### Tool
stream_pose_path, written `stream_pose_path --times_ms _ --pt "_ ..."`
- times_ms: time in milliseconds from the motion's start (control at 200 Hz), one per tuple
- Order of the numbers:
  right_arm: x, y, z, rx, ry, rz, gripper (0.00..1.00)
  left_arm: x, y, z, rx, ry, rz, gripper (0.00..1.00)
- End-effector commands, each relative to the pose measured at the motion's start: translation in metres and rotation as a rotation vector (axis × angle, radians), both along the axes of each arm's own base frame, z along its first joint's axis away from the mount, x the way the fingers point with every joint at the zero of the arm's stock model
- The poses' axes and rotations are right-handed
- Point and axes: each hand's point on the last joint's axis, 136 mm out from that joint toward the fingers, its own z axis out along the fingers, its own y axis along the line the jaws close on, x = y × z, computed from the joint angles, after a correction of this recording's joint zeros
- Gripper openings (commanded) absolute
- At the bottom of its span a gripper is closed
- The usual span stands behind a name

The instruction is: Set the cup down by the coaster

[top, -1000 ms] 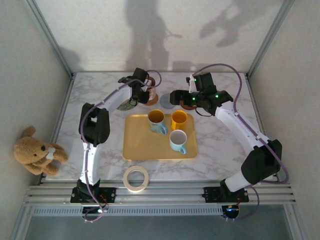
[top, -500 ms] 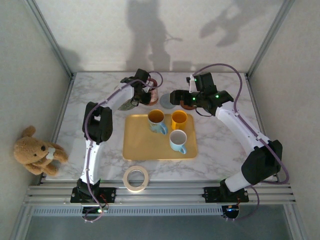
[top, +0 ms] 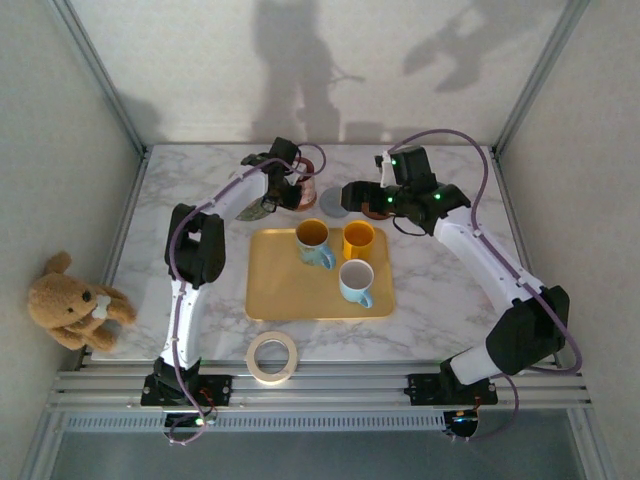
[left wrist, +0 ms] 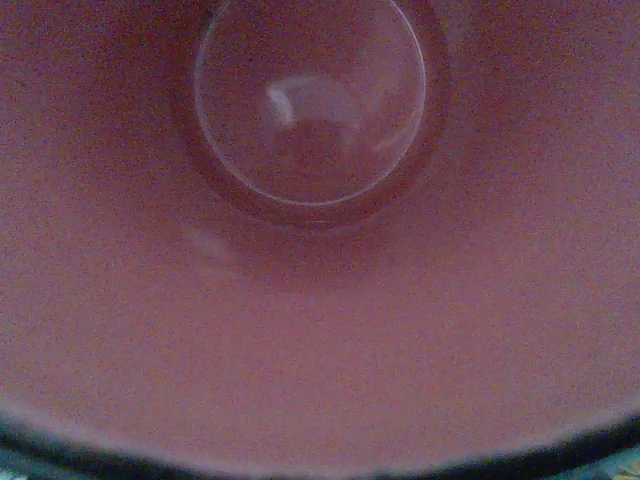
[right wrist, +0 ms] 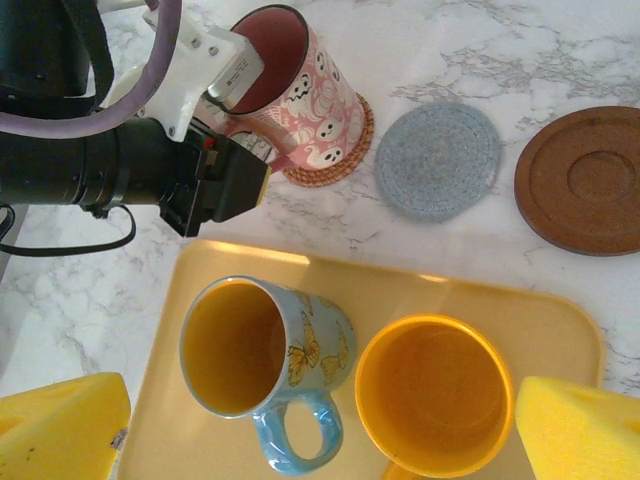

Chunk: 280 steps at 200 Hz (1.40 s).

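Observation:
The pink cup [right wrist: 310, 100] with white figures stands upright on a reddish woven coaster [right wrist: 345, 160] at the back of the table [top: 440, 290]. My left gripper [right wrist: 235, 85] is shut on the cup's handle, its fingers outside the cup. The left wrist view looks straight down into the cup's pink inside [left wrist: 310, 110]. From above, cup [top: 305, 187] and left gripper [top: 290, 180] sit left of centre. My right gripper [right wrist: 320, 440] hangs open over the yellow tray [right wrist: 200, 265], its yellow pads [right wrist: 60, 430] wide apart, nothing between them.
A grey-blue coaster [right wrist: 438, 160] and a brown wooden coaster [right wrist: 583, 180] lie right of the cup. The tray holds a blue butterfly mug [right wrist: 265, 355], an orange mug [right wrist: 435, 395] and a white-and-blue mug [top: 355, 281]. A tape roll [top: 273, 357] lies near the front, a teddy bear [top: 70, 300] at the left.
The left arm's elbow has swung slightly right and the cup has shifted a little with its gripper. The right arm has barely moved.

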Motion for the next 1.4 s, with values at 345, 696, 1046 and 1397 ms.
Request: stream_pose_path --times_ms 345,696,1046,1397 --pt "-0.015 -0.009 0.012 0.01 -0.027 -0.011 0.99 0.024 0.003 0.047 -0.016 -0.153 0.019 0.0" --pt "-0.017 -0.01 0.009 0.004 -0.023 -0.015 0.99 0.02 0.005 0.043 -0.013 -0.136 0.023 0.16" --pt "-0.022 -0.014 0.002 0.001 -0.013 -0.025 0.99 0.014 0.006 0.042 0.001 -0.117 0.016 0.39" --pt "-0.024 -0.015 0.0 0.002 -0.012 -0.025 0.99 0.011 0.013 0.066 0.009 -0.16 0.052 0.56"
